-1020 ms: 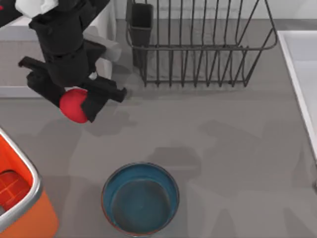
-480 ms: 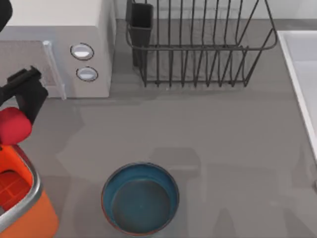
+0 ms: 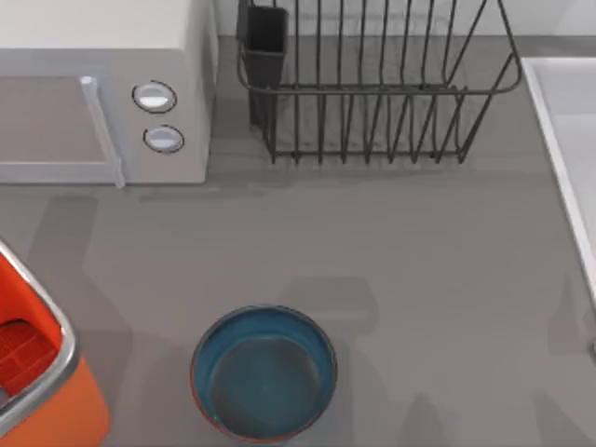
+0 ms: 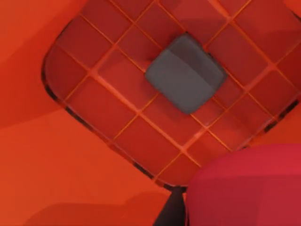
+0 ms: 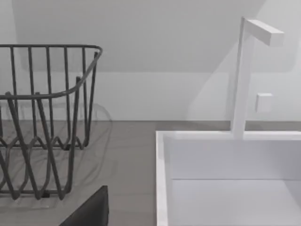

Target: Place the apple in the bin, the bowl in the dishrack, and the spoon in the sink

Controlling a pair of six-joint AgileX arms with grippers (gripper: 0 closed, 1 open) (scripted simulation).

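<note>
The red apple (image 4: 244, 188) hangs close above the red grid floor of the orange bin (image 4: 56, 179), with my left gripper (image 4: 173, 214) shut on it; one dark finger shows beside it. The bin (image 3: 58, 371) stands at the table's front left corner. The teal-blue bowl (image 3: 264, 372) with its reddish rim sits upright at the front middle. At the back stands the black wire dishrack (image 3: 372, 88), also near in the right wrist view (image 5: 47, 117). The white sink (image 3: 568, 121) lies along the right edge. My right gripper (image 5: 89, 212) hovers near the sink (image 5: 225, 188). The spoon is out of view.
A white microwave (image 3: 102, 84) with two round knobs stands at the back left, next to the dishrack's dark cutlery cup (image 3: 265, 51). A white faucet (image 5: 244, 70) rises behind the sink. A grey square (image 4: 186, 73) lies on the bin's floor.
My left arm carried the apple leftward from in front of the microwave, out of the top view, and now holds it over the bin's inside. The bowl has not moved.
</note>
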